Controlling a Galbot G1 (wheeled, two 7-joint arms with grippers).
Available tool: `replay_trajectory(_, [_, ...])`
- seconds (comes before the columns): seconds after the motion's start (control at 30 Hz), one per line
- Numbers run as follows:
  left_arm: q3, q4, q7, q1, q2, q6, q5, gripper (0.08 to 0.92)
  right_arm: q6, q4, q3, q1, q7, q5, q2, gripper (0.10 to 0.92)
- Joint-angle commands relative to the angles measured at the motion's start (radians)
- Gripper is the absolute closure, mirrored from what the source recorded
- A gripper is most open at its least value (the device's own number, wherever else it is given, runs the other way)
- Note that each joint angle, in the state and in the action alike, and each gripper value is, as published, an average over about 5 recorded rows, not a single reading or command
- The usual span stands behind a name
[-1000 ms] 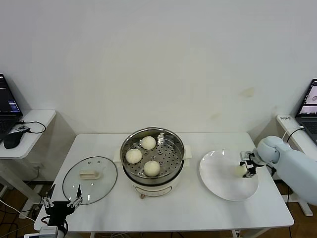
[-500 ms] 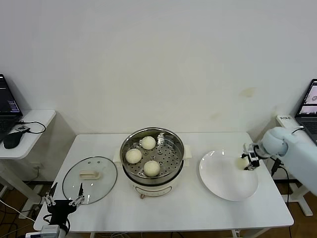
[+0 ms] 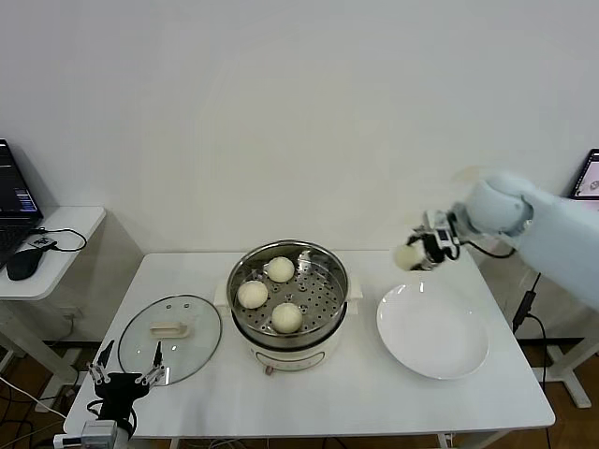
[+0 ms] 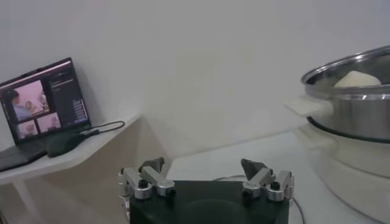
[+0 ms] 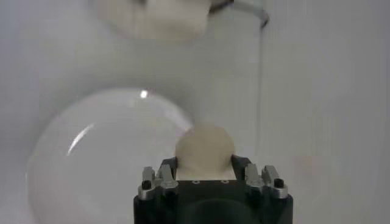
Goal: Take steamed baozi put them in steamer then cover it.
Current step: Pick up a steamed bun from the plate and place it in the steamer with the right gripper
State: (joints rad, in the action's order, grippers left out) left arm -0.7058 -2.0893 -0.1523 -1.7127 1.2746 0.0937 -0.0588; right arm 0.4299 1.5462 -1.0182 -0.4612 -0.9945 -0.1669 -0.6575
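Observation:
The steamer (image 3: pixel 323 323) stands mid-table with three baozi on its perforated tray: one at the back (image 3: pixel 280 269), one at the left (image 3: pixel 252 294), one at the front (image 3: pixel 286 317). My right gripper (image 3: pixel 416 253) is shut on a fourth baozi (image 3: pixel 409 255) and holds it in the air above the far edge of the white plate (image 3: pixel 432 332), right of the steamer. The right wrist view shows that baozi (image 5: pixel 205 152) between the jaws. The glass cover (image 3: pixel 169 339) lies flat on the table left of the steamer. My left gripper (image 3: pixel 125 377) is open and empty at the table's front left edge.
A side table (image 3: pixel 65 224) with a laptop (image 3: pixel 14 201) and mouse (image 3: pixel 23 263) stands at the far left. Another laptop (image 3: pixel 589 178) shows at the right edge. The steamer's rim (image 4: pixel 347 64) shows in the left wrist view.
My right gripper has lifted the baozi off the plate and carried it up and left, toward the steamer. The plate now holds nothing. The left arm has barely moved.

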Motion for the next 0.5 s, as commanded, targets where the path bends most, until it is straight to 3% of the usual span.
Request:
replay_trajectory(0.03, [-0.003, 0.003, 0.0, 0.0, 0.001, -0.001, 0.0, 0.177, 0.191, 0.062, -0.195, -0.229, 0.101, -0.344, -0.242, 0.44])
replay_trajectory(0.2, [-0.012, -0.002, -0.003, -0.006, 0.008, -0.007, 0.003, 0.177, 0.244, 0.022, -0.196, -0.147, 0.164, -0.403, -0.338, 0.44])
replay_trajectory(0.5, [-0.025, -0.007, -0.003, -0.015, 0.01, -0.012, -0.001, 0.177, 0.296, -0.077, -0.204, -0.045, 0.212, -0.318, -0.437, 0.44])
